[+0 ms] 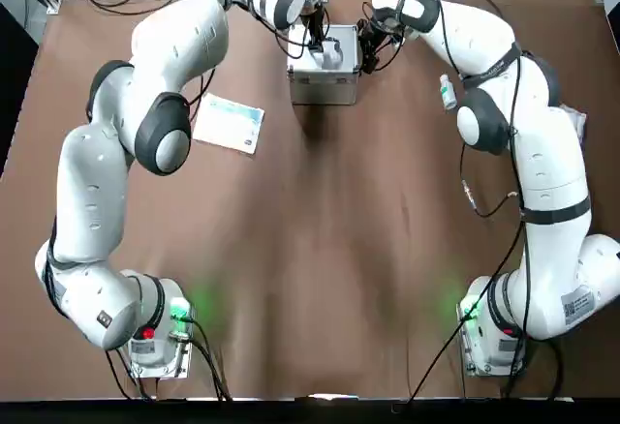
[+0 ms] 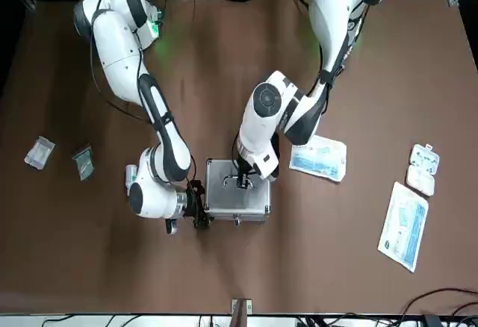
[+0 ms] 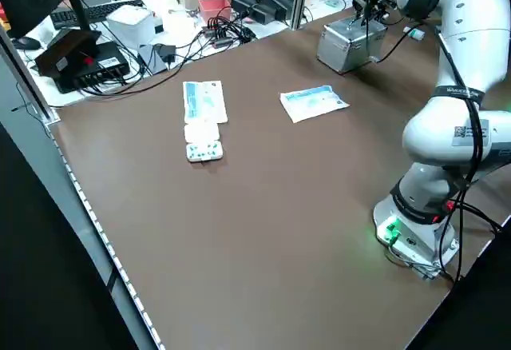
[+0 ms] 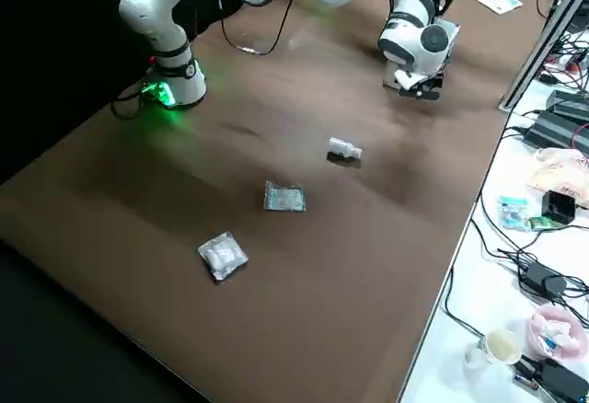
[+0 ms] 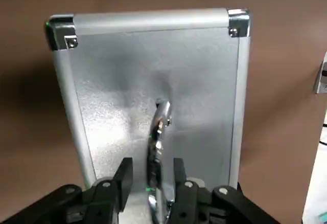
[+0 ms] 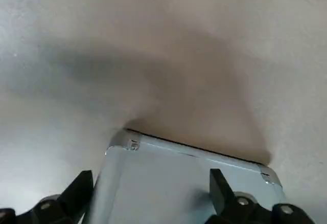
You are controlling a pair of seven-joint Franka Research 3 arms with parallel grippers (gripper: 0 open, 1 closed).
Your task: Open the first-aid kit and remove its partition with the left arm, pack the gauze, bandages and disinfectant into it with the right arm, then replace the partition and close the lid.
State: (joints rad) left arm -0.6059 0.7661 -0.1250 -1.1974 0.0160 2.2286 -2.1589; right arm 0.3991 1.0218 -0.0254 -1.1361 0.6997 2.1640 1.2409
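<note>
The silver first-aid kit [image 1: 325, 77] stands at the far middle of the table with its lid [image 5: 153, 70] down. My left gripper [image 5: 152, 165] hangs over the lid, open around the curved metal handle [image 5: 160, 127]. Beside the case's right end, my right gripper [image 6: 150, 180] is open, its fingers spread wide toward the case wall [image 6: 179, 183]. The disinfectant [image 1: 448, 92] lies on the table by the right arm, apart from both grippers. Two small packets, one clear [image 2: 39, 151] and one greenish [image 2: 84, 161], lie farther out on that side. The partition is hidden.
A blue-and-white flat packet [image 1: 230, 122] lies left of the case. Another printed packet [image 2: 404, 226] and a white blister box [image 2: 423, 169] sit further out on the left. Cables and equipment line the table's far edge [image 3: 239, 6].
</note>
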